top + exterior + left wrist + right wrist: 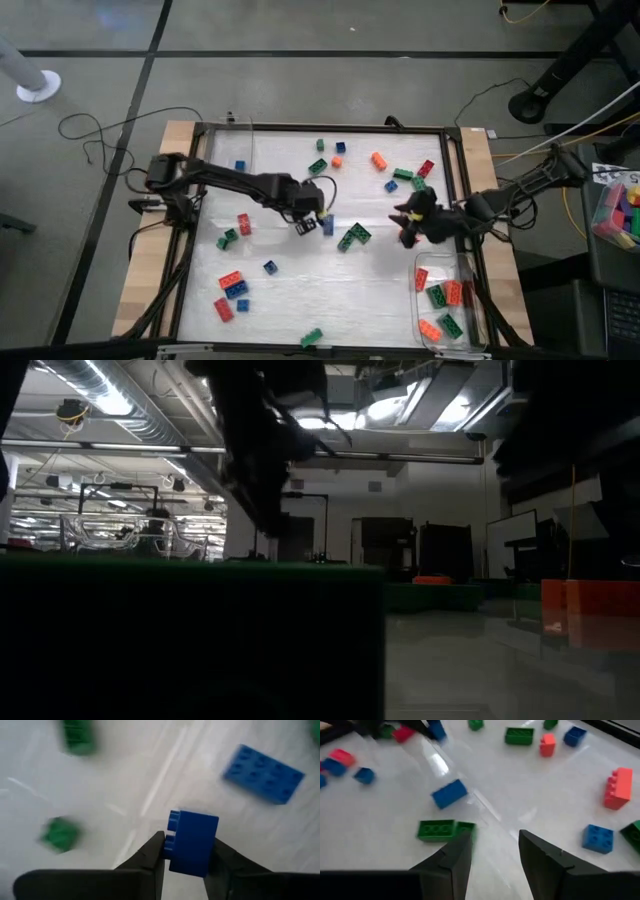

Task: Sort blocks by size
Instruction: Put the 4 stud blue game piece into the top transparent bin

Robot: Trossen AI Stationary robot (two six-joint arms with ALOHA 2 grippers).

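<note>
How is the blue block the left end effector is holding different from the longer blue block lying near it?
The small blue block is short and squarish; the longer blue block is a flat rectangle with more studs. The small one is clamped between the left end effector's fingers, studs sideways; the longer one lies free on the table, studs up. Both are blue studded bricks.

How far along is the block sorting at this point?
Early on. Done: a few red and green blocks lie in the clear bin at the table's right corner. In hand: the left tool is shut on a small blue block mid-table. The right tool hangs open and empty near the bin. Left: many loose blocks across the table.
</note>
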